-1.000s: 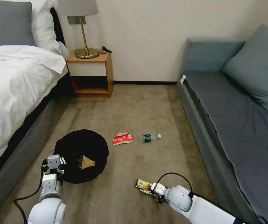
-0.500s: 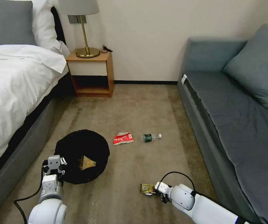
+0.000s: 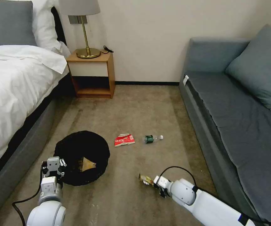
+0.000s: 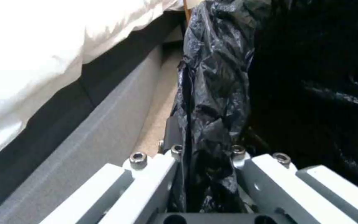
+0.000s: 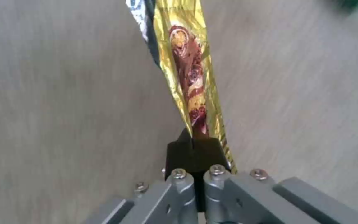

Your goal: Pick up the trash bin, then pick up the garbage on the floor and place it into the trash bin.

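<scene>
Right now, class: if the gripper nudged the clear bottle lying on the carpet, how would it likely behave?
The bottle lies on its side, so it would probably roll. It looks small and clear, likely light. Its smooth round body may slip from a pinch, unlike the flat snack wrapper that the right gripper holds.

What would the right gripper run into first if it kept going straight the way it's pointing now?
Probably bare carpet. The right gripper, shut on the gold-brown snack wrapper, points left and slightly away. The round black trash bin with the black plastic liner sits farther left, roughly along that line, though depth is unclear.
</scene>
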You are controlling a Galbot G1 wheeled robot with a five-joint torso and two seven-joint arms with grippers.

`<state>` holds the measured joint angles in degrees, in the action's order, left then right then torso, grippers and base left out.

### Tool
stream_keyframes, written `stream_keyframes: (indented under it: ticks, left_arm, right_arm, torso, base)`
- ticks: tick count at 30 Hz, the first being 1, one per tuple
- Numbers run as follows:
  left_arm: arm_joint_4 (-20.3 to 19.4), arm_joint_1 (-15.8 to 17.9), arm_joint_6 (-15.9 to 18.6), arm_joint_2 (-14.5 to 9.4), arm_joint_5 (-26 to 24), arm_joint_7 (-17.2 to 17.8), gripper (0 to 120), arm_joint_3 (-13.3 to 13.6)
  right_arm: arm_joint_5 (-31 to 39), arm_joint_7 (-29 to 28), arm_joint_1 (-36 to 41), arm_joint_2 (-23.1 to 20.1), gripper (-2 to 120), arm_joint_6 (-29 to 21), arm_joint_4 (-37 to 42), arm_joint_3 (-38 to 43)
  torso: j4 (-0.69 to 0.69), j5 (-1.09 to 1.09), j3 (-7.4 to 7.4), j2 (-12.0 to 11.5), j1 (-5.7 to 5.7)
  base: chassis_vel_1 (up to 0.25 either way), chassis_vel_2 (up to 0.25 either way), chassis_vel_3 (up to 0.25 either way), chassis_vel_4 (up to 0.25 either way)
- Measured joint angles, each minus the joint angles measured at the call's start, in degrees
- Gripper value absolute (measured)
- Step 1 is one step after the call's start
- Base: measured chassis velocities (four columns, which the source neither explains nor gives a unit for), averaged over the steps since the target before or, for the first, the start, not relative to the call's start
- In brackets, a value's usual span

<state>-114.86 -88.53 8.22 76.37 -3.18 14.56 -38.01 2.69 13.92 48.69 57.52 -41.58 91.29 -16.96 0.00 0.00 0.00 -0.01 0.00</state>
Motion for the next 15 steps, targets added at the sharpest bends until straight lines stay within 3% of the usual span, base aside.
stream_keyframes:
  ticks: [5, 9, 13, 15]
  left_arm:
    - [-0.1, 0.4, -0.2, 0.1, 0.0, -0.5, 1, 0.7]
    - [-0.3, 0.6, -0.8, 0.4, 0.0, -0.9, 1, 1.4]
    - [-0.4, 0.6, -1.9, 1.0, 0.0, -1.4, 1, 2.2]
    - [-0.4, 0.6, -2.2, 1.1, 0.0, -1.6, 1, 2.3]
  right_arm:
    - [5.6, -0.4, -2.2, 1.5, 0, 2.2, 4.6, 3.0]
    - [13.4, -2.4, -3.8, 3.1, 0, 6.9, 7.3, 4.1]
    - [26.6, -5.9, -5.8, 5.5, 0, 11.4, 10.3, 4.1]
    - [28.4, -6.0, -6.0, 5.9, 0, 11.8, 10.7, 4.0]
  torso:
    - [0.0, -0.01, 0.0, 0.0, 0.0]
    - [0.0, -0.01, -0.01, 0.0, 0.0]
    - [0.0, -0.01, -0.01, 0.0, 0.0]
    - [0.0, -0.02, -0.01, 0.0, 0.0]
  base:
    - [0.0, 0.0, 0.0, 0.0]
    - [0.0, 0.0, 0.0, 0.0]
    - [0.0, 0.0, 0.0, 0.0]
    - [0.0, 0.0, 0.0, 0.0]
